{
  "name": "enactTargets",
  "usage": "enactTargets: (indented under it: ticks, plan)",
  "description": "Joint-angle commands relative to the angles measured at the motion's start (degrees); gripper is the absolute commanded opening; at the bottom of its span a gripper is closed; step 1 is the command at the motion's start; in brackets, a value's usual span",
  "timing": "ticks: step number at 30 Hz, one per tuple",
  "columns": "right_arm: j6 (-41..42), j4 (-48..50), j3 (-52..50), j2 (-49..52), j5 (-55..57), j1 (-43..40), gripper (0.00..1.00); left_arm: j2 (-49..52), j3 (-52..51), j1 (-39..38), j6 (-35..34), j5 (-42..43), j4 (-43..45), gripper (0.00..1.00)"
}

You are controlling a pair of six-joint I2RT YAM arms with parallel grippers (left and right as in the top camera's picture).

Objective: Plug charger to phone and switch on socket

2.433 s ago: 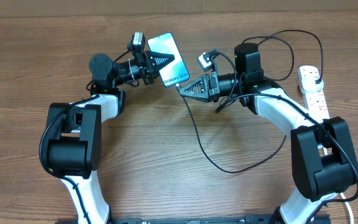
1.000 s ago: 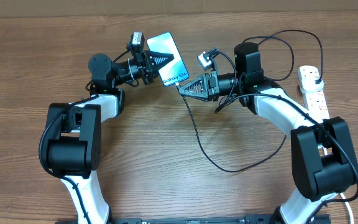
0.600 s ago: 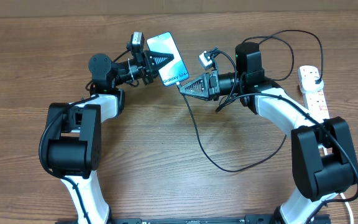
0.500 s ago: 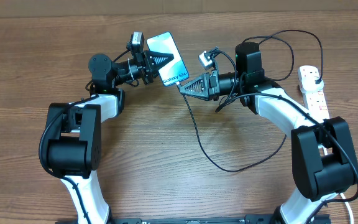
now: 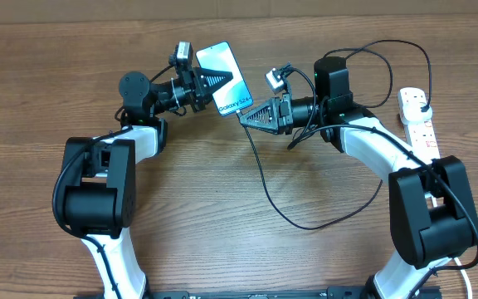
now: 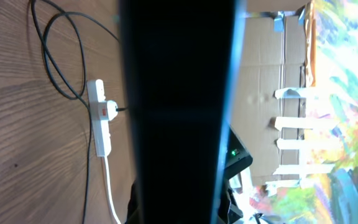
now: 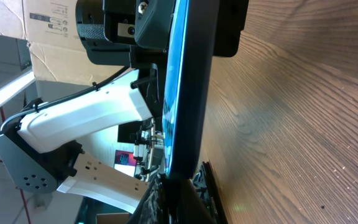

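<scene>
The phone (image 5: 218, 60) is up off the worktop (image 5: 23, 100), lit screen facing upward, pinched along its side by the left gripper (image 5: 219, 81), whose jaws are closed narrow on it. At the phone's near end sits the connector tip of the charger (image 5: 265, 187). The right gripper (image 5: 246, 115) has its jaws closed tight there, on what looks to be that tip. I cannot tell from here whether the tip is already home in the port or only touching its mouth.

From the right wrist view the phone (image 7: 188, 87) shows edge-on, running straight away from the fingers. That suggests the approach is lined up.

To do this step well, I'd say the left arm should hold the phone dead steady. The right arm should push along the phone's long axis only, without twisting, and let go once the tip sits flush.

The black cable drops from the phone, loops across the wood and climbs back to the socket (image 5: 418, 124), well apart at the right edge. Its plug appears seated at the socket's far end. The switch I judge not yet pressed.

As for containers, I see only a cardboard box (image 7: 48, 25) beyond the worktop, and what it holds is hidden.
</scene>
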Motion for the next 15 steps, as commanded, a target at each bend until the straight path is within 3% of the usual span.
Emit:
enactTargets:
  ticks: [1,15]
  plan:
    - [0.46,0.2,-0.11,-1.66,4.39,-0.55,0.04,-0.57,1.22,-2.03,2.8,3.8,0.68,0.04]
    - [1.31,0.24,-0.11,-1.66,10.01,-0.55,0.04,-0.57,1.22,-3.17,2.78,7.23,0.68,0.04]
